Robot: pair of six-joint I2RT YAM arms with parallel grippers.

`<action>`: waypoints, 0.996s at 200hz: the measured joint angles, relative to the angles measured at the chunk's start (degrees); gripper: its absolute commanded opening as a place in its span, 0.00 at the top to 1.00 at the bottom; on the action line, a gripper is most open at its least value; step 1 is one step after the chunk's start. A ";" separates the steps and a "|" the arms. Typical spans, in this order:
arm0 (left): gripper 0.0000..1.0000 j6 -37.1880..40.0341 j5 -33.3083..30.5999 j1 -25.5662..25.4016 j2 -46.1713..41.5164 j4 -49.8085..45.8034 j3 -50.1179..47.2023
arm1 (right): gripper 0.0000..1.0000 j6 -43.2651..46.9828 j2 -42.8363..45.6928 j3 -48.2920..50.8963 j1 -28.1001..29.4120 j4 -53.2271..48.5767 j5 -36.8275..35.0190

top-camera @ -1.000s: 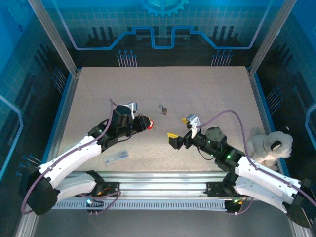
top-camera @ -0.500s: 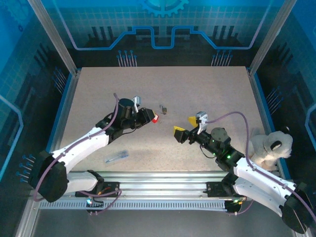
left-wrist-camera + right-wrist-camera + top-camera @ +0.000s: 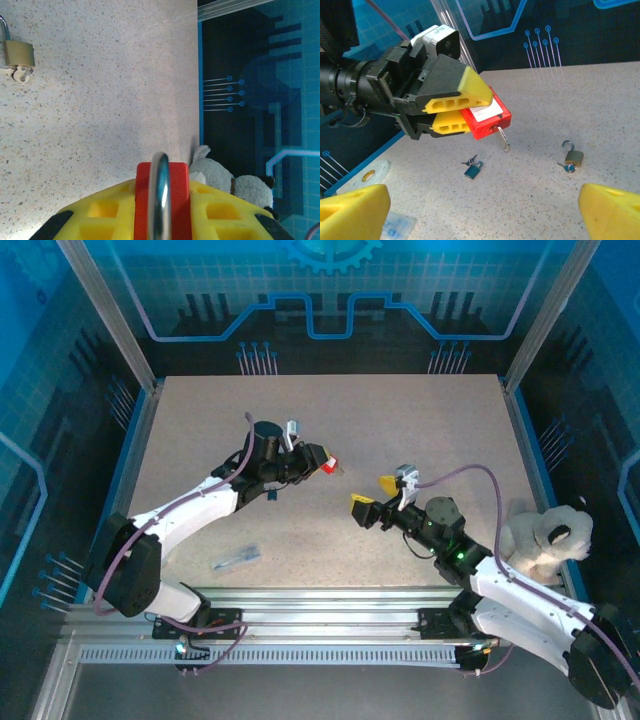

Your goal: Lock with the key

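Speckled worktop point(image 3: 420, 420) bears the key point(image 3: 472, 170), likely light, stiff and slippery, best pinched by its head, near-left of the left pincer point(image 3: 320, 461) clenched on the red padlock point(image 3: 489, 120); right pincer point(image 3: 372, 493) released.

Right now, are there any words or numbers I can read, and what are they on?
No text here is clear enough to read.
White label on the red padlock: the print is too small and blurred to read.
Clear packet: blue marks, too blurred to read.
Blue back wall: line and gear patterns, no words.
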State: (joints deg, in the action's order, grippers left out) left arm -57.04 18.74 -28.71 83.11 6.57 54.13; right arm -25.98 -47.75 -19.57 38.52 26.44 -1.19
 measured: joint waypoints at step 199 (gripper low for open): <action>1.00 -4.13 7.06 0.11 2.32 4.44 -0.68 | 0.52 -7.52 -8.92 0.79 -8.13 8.76 13.38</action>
State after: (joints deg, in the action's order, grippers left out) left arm -61.17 25.80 -28.60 85.43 11.00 53.45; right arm -33.50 -56.66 -18.79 30.39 35.20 12.19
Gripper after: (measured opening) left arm 0.214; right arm 0.473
